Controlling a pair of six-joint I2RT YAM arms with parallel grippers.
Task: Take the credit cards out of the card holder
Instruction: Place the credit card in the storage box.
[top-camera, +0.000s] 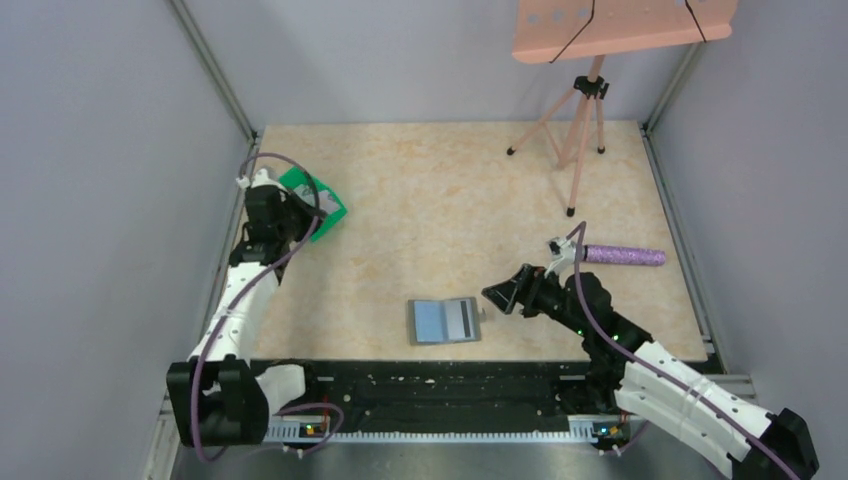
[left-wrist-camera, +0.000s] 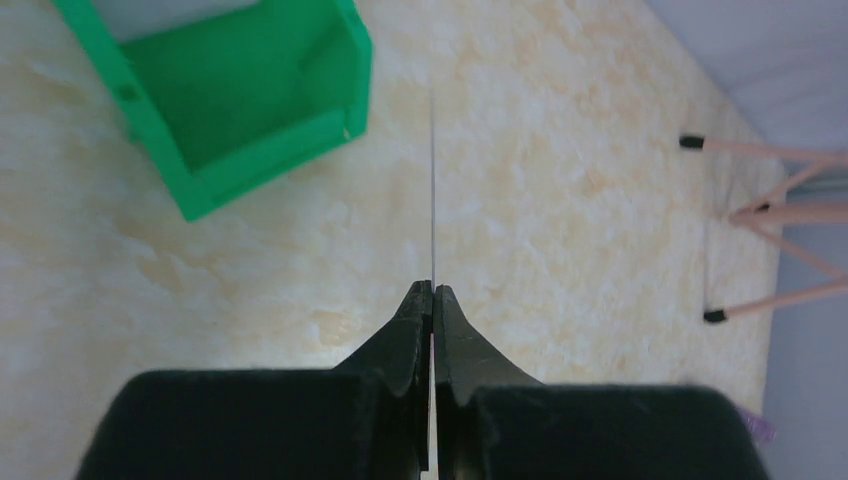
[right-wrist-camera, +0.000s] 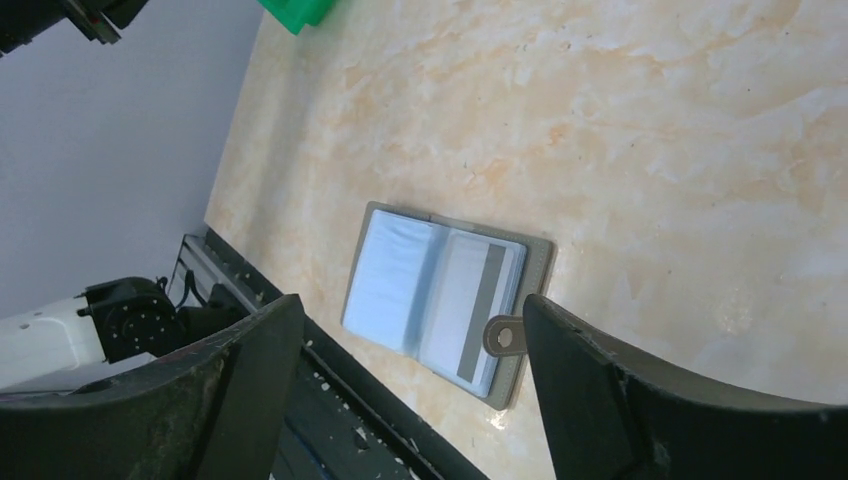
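Card holder (top-camera: 444, 321) open flat on table (top-camera: 420, 200); right fingers (right-wrist-camera: 600, 390) apart beside it; left fingers (left-wrist-camera: 400, 345) pinch thin card (left-wrist-camera: 433, 180).

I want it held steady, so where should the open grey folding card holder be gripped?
Probably the snap tab on its right edge, from the right: the grey folding card holder lies flat open, only that tab juts out, beside the open right pincer.

Grey card holder (top-camera: 444, 321) lies open flat at six o'clock, blue-grey inside with a dark stripe. One thin card (left-wrist-camera: 433, 200), edge-on, pinched in the left claw (left-wrist-camera: 432, 288).
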